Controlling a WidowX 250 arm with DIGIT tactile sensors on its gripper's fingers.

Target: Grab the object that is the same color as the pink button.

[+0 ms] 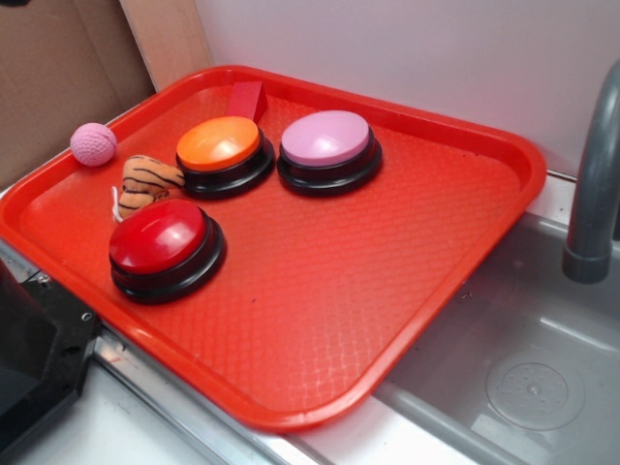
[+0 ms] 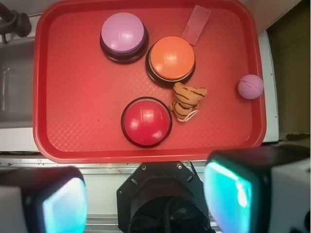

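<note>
While tool hangs wide open, empty, pink ball rests on tray rim.

knitted rough pink ball, glossy plastic pink button, textured plastic red tray, plush striped toy

No legible text, label, brand, number or sign appears in either view. The domed tops of the pink button, orange button and red button are unmarked, as is the red tray.
</note>
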